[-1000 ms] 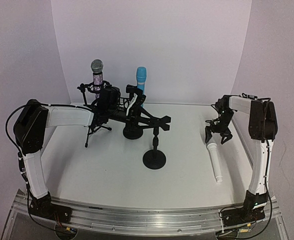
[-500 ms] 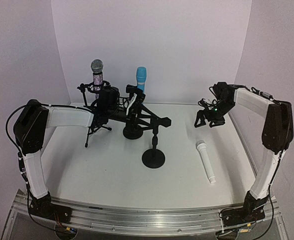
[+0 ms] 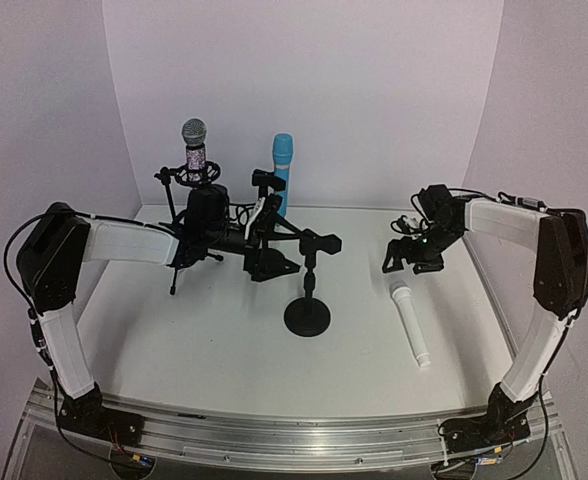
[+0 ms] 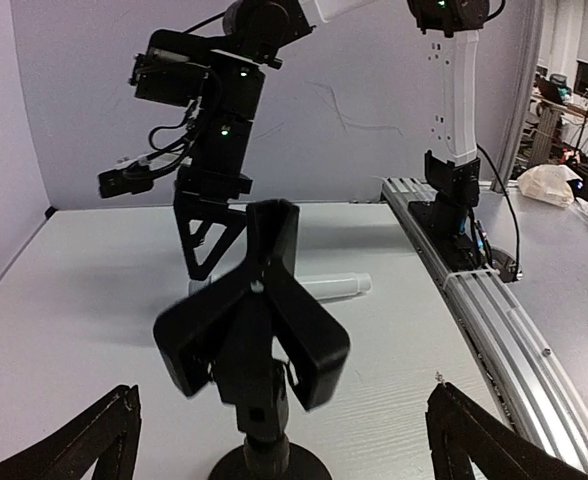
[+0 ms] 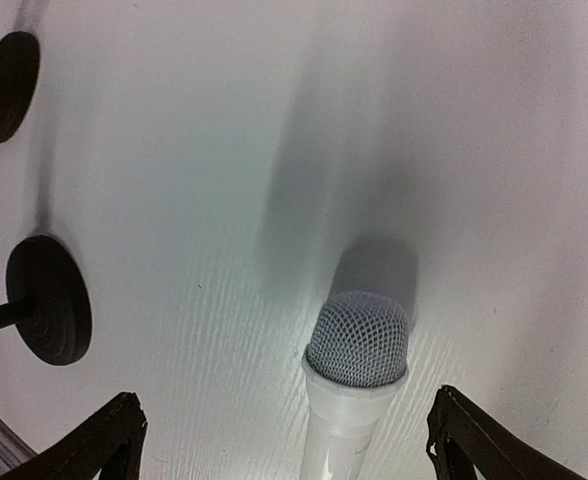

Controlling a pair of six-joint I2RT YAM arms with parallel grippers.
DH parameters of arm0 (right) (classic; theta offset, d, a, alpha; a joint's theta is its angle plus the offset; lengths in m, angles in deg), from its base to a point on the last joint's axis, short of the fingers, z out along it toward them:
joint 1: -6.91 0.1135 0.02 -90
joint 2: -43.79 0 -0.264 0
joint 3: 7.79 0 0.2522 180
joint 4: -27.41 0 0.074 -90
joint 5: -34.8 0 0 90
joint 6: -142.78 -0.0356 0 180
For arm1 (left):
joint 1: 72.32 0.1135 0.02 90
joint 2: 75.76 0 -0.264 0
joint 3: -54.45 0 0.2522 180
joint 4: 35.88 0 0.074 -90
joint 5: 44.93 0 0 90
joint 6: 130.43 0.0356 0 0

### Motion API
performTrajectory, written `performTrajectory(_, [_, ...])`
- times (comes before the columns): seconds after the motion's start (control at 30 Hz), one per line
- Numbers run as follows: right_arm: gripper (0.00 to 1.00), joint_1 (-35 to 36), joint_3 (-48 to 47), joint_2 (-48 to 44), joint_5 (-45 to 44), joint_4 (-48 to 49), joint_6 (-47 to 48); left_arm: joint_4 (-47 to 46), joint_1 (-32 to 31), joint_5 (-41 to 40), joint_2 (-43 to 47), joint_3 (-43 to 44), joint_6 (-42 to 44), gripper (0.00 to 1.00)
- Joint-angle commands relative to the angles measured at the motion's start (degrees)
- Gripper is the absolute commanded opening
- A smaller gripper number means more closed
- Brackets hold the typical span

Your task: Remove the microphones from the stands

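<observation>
The white microphone (image 3: 409, 322) lies flat on the table right of centre, its mesh head (image 5: 358, 340) pointing to the back. My right gripper (image 3: 409, 255) hovers open just behind and above that head, with nothing between its fingers (image 5: 464, 435). The black stand (image 3: 307, 300) rises from a round base in the middle, and its spring clip (image 4: 254, 300) is empty. My left gripper (image 3: 299, 240) is open with a finger on either side of the clip, apart from it. In the left wrist view the microphone (image 4: 319, 288) shows behind the clip.
At the back left a sparkly purple microphone (image 3: 194, 150) stands on a tripod (image 3: 189, 255). Beside it a blue microphone (image 3: 282, 160) sits on a stand with a round base (image 3: 269, 265). The table's right edge runs close to the right arm (image 3: 514, 215).
My left gripper has opened wide around the stand's clip. The right gripper has moved left and toward the back, away from the white microphone, which shifted slightly left on the table.
</observation>
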Motion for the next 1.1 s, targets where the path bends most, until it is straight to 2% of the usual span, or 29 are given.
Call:
performTrajectory(0.0, [0.95,1.46,6.49,-4.08,-6.87,0.7,-8.16,-5.08,0.42,-5.43,6.5,-8.42,-3.66,0.99])
performTrajectory(0.13, [0.94,1.87,8.73,-4.28,-6.4,1.04,-10.49,-11.48,-0.33,-12.55,4.44,-12.64,-6.79,0.98])
performTrajectory(0.23, [0.94,1.94,8.95,-4.43,-7.23,1.3,-11.19,-13.39,-2.45,-14.41,1.99,-12.19,-4.63,0.97])
performTrajectory(0.33, [0.94,1.95,9.15,-4.75,-7.9,1.61,-11.55,-16.05,-4.03,-17.41,-1.32,-11.11,-6.28,0.94])
performTrajectory(0.47, [0.94,1.94,10.24,-5.84,-7.44,2.08,-11.47,-20.1,-5.04,-21.81,-5.24,-9.92,-8.03,0.87])
performTrajectory(0.73, [0.94,1.95,11.46,-8.54,-7.09,3.07,-9.56,-24.51,-6.66,-21.11,-11.24,-6.19,-9.51,0.69])
performTrajectory(0.87, [0.94,1.9,11.78,-9.28,-7.24,3.33,-8.46,-26.33,-7.25,-19.94,-12.67,-4.56,-9.83,0.55])
performTrajectory(1.0, [0.95,1.77,13.13,-9.04,-10.62,3.27,-8.83,-25.88,-7.46,-18.13,-13.95,-3.92,-10.27,0.31])
performTrajectory(1.07, [0.95,1.65,13.77,-9.15,-12.69,3.22,-9.82,-26.29,-7.47,-17.98,-14.23,-3.61,-10.32,0.16])
